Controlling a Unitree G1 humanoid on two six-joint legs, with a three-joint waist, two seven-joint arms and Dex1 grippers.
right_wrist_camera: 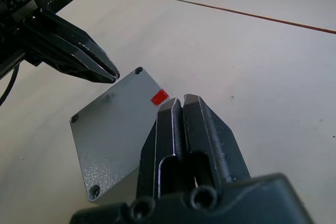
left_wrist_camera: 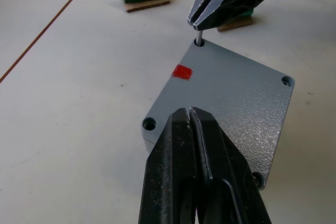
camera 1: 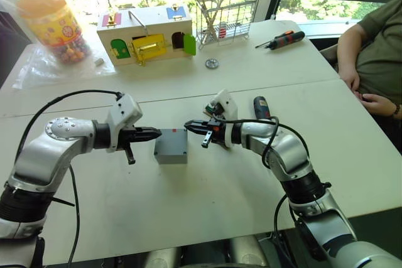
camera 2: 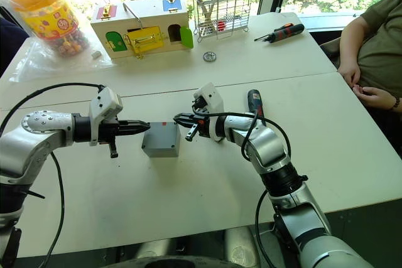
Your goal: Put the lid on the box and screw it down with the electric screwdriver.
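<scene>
The lid sits flush on the box at mid-tabletop, just below the left gripper with jaws pressed together, while the right gripper pinches a screw into a corner hole, ready for the electric screwdriver nearby.

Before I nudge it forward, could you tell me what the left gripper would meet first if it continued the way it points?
Probably the lid on the box; beyond it, the right gripper, holding a screw.
</scene>
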